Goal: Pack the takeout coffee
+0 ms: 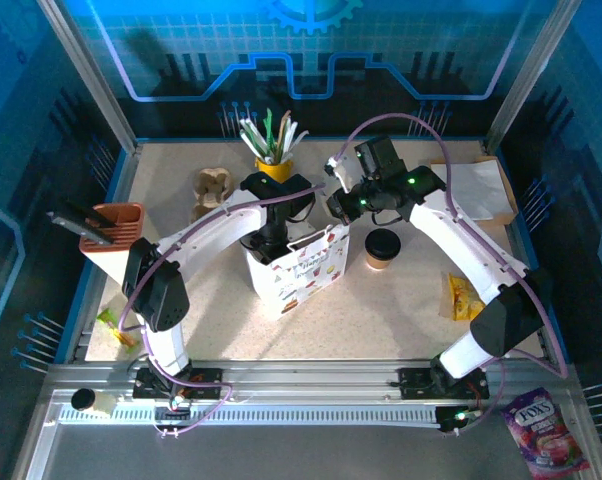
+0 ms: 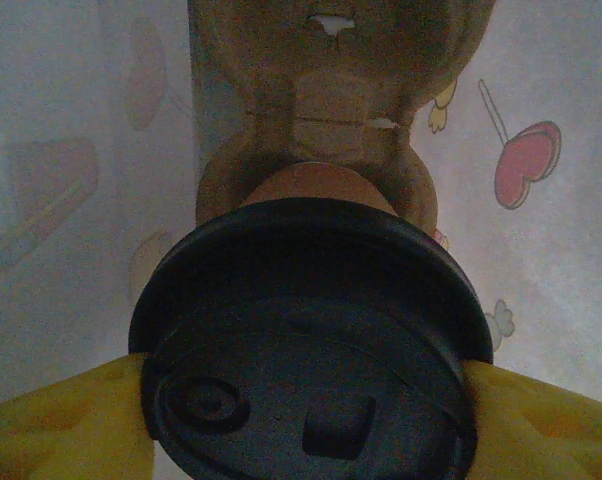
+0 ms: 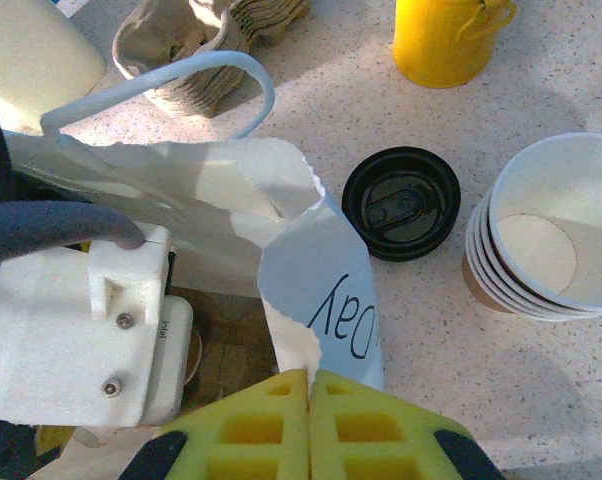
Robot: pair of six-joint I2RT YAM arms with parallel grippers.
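One cup [image 2: 311, 340], pinched by the left tool [image 2: 306, 400], hangs inside the bag [image 1: 299, 272], seemingly above a carrier [image 2: 341, 110]; the right tool [image 3: 309, 415] pinches its two-o'clock rim open.

One overhead, two wrist views.
Top camera looks down on the whole bench [image 1: 401, 310]; both wrist cameras sit close at the white bag [image 1: 301, 275] all three share.
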